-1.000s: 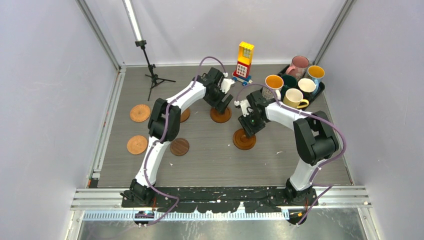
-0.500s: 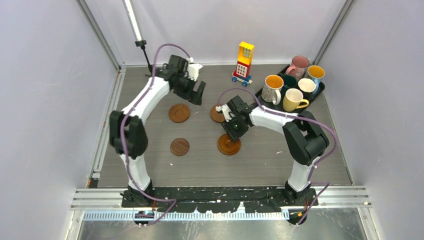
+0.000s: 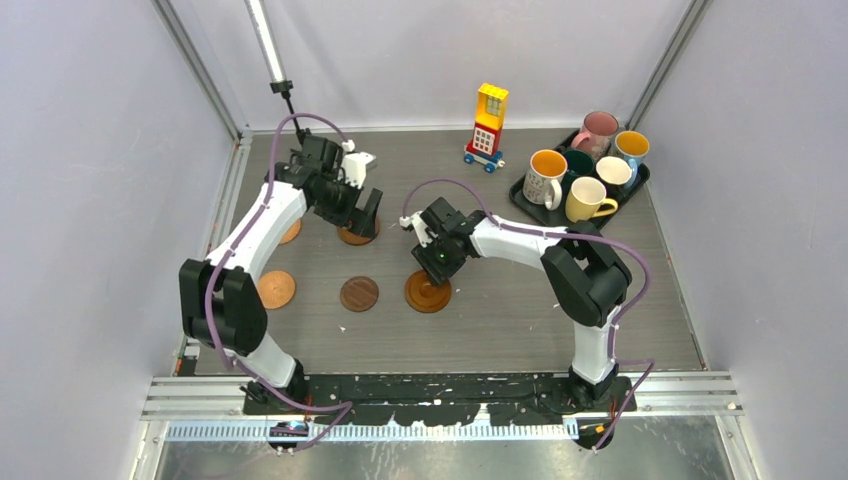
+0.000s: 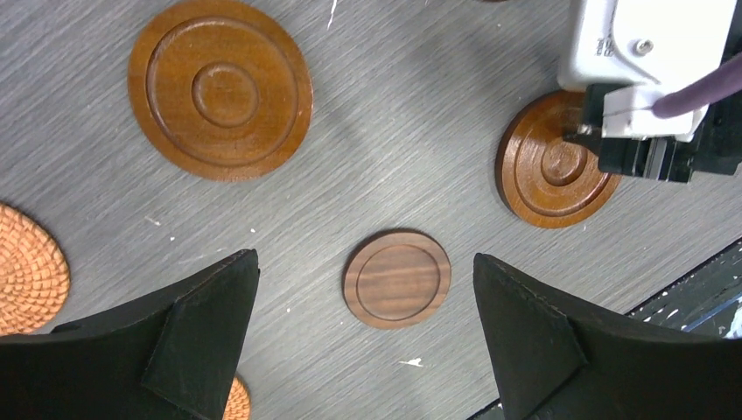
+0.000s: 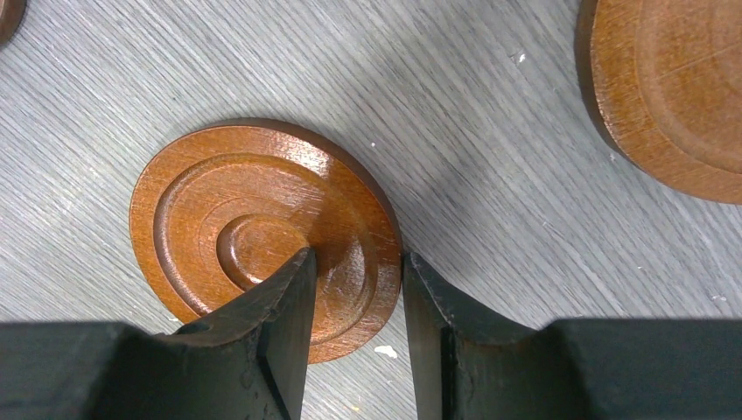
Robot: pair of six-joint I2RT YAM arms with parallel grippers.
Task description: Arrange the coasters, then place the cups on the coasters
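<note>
Several wooden coasters lie on the grey table. My right gripper [image 3: 437, 270] [image 5: 357, 255] is shut on the rim of a ringed brown coaster [image 3: 428, 292] [image 5: 254, 227], one finger on top and the other against its edge. My left gripper [image 3: 358, 218] [image 4: 364, 256] hangs open and empty above another ringed coaster [image 3: 350, 237] [image 4: 220, 87]. A small dark coaster [image 3: 359, 294] [image 4: 396, 278] lies between them. Two orange woven coasters [image 3: 275, 289] [image 4: 26, 267] sit at the left. The cups [image 3: 587, 198] stand together on the black tray [image 3: 643, 178], back right.
A yellow and red toy block tower [image 3: 487, 122] stands at the back middle. A small black tripod [image 3: 296, 120] is in the back left corner. Another coaster [image 5: 669, 96] lies close behind the held one. Walls close in the table on three sides.
My left gripper rose from the back-middle coaster, opened wider and swung left over the left coasters. My right gripper slid its ringed coaster leftward along the table.
</note>
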